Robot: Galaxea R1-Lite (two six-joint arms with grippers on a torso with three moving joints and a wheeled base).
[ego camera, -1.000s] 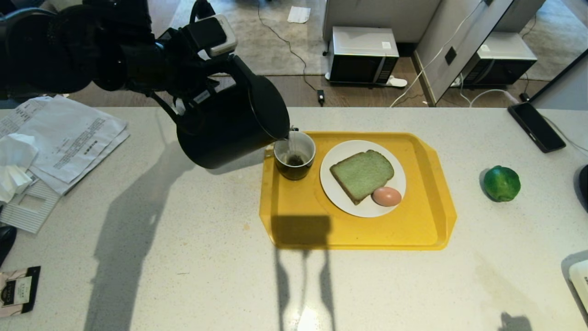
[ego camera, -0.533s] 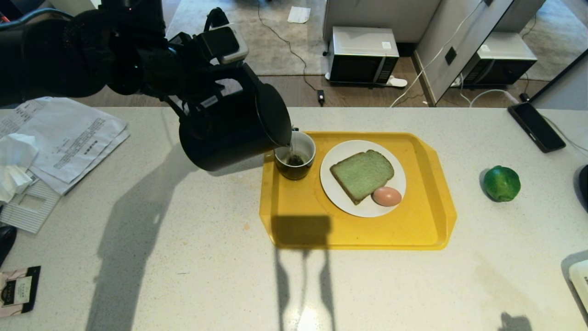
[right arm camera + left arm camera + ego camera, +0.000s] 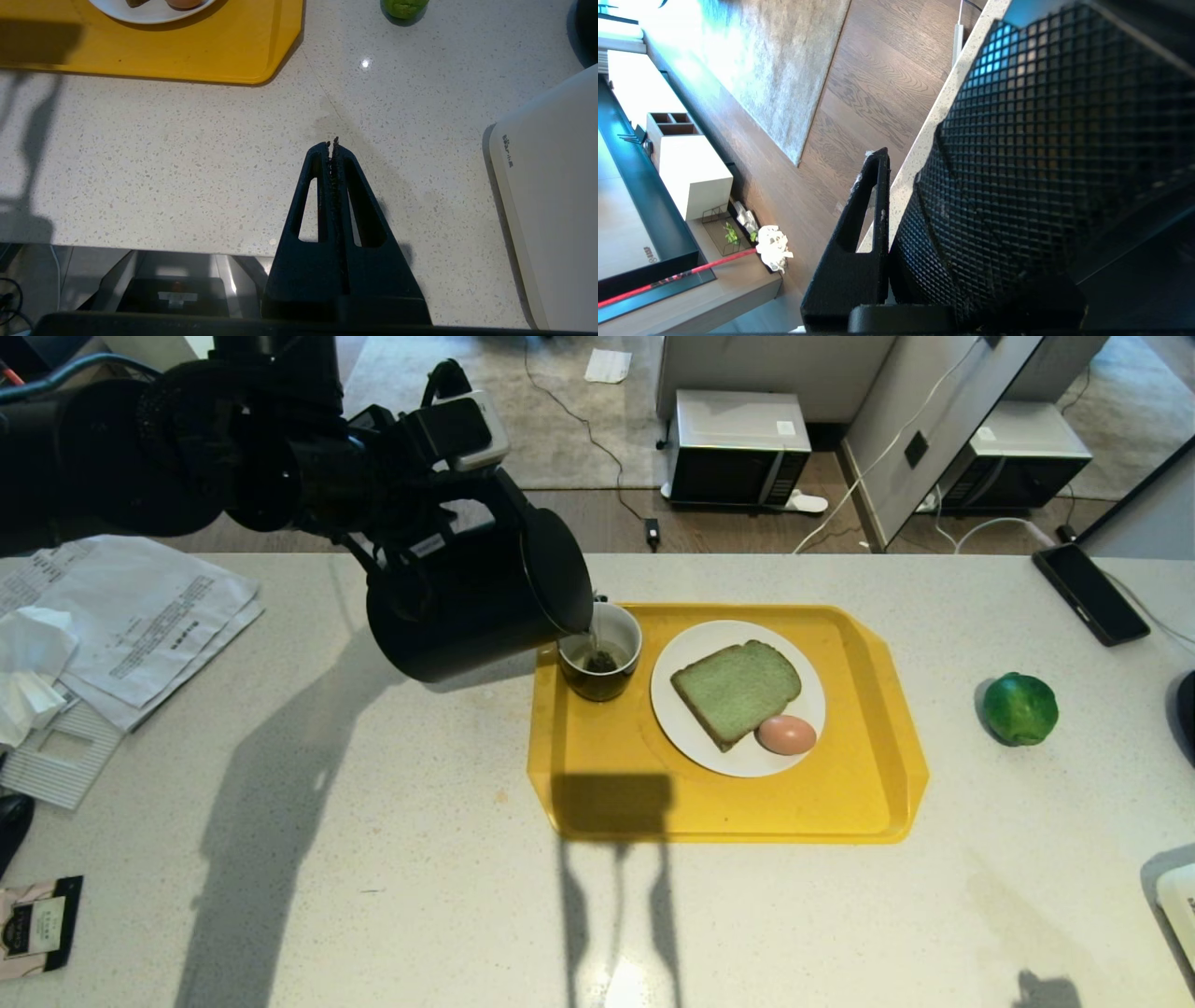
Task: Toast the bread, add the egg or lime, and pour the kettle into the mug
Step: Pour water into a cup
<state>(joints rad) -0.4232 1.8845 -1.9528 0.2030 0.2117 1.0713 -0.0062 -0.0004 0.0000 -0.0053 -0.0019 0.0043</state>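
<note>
Change: since a second ago the kettle has lowered slightly and drifted toward the tray; its spout now sits closer over the mug rim, and the left arm has come down with it. The plate, bread, egg and lime lie as before.
Table: one pale speckled surface carrying everything.
Left arm: reaches in from the upper left of the head view, wrist turned so the kettle hangs tilted, spout low.
Left end effector: clamped on the kettle's handle; in its wrist view one finger lies against a black gridded surface.
Right end effector: fingers pressed together on nothing, parked above bare table near the tray's corner.
Kettle: one, black, held in the air just left of the tray, a thin stream falling from the spout.
Tray: one, yellow, mid-table.
Plate: one, white, on the tray to the right of the mug.
Bread: one green slice, flat on the plate.
Mug: one, at the tray's far left corner under the spout, dark liquid inside.
Lime: one, on the table well right of the tray.
Egg: one, on the plate, touching the bread's near right edge.
</note>
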